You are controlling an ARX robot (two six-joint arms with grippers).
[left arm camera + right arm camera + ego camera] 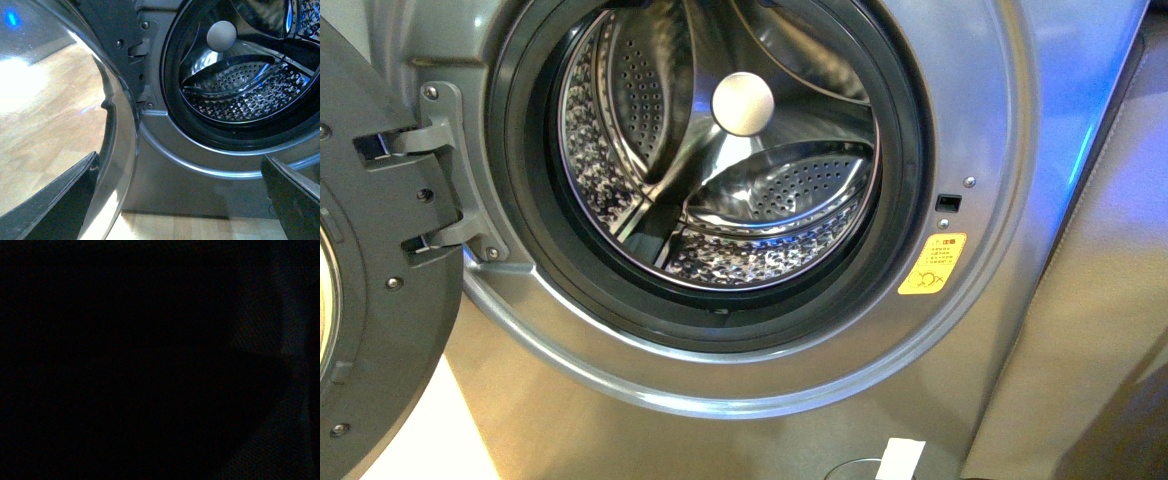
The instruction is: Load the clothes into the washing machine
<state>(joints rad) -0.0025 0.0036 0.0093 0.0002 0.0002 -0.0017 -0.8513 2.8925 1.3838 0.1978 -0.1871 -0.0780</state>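
The silver-grey washing machine (800,400) fills the front view, its door (380,300) swung open to the left. Its perforated steel drum (740,180) holds no laundry that I can see. The clothes are out of view. In the left wrist view my left gripper (182,200) is open, one dark finger (65,200) beside the door glass (50,100) and the other at the far side, facing the machine's front panel (200,185) below the porthole (250,75). The right wrist view is dark. Neither arm shows in the front view.
A yellow warning sticker (932,263) sits right of the porthole. The door hinge (445,180) juts out at the left. A white tag (900,462) lies at the bottom edge. Pale wooden floor (200,227) runs under the machine.
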